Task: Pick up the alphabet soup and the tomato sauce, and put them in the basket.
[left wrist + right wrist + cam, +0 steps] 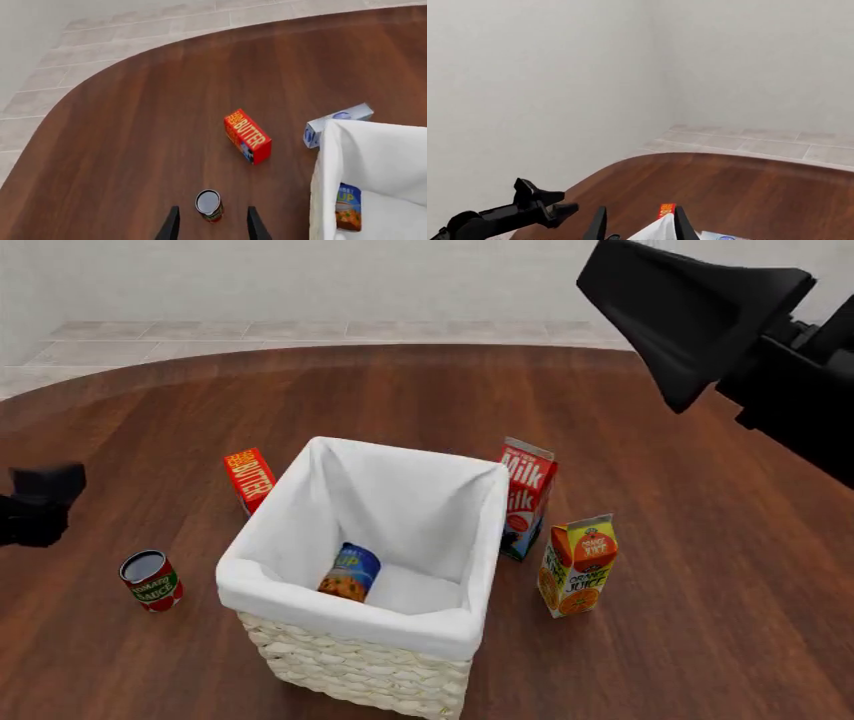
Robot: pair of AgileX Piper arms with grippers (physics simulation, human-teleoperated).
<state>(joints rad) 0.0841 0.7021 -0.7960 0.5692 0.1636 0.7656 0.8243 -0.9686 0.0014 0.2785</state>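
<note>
We see small blue-and-orange soup can (350, 573) lying inside big pale woven basket with white cloth lining (350, 667). Small red-and-green tomato sauce can with grey top (151, 580) stands upright on dark wood table (400, 400), left of basket, apart from it. Our left gripper (212, 226) hangs above sauce can, fingers spread wide, holding nothing. Our right gripper (639, 226) is raised high, fingers apart, empty. Red butter box (248, 478) lies behind sauce can.
</note>
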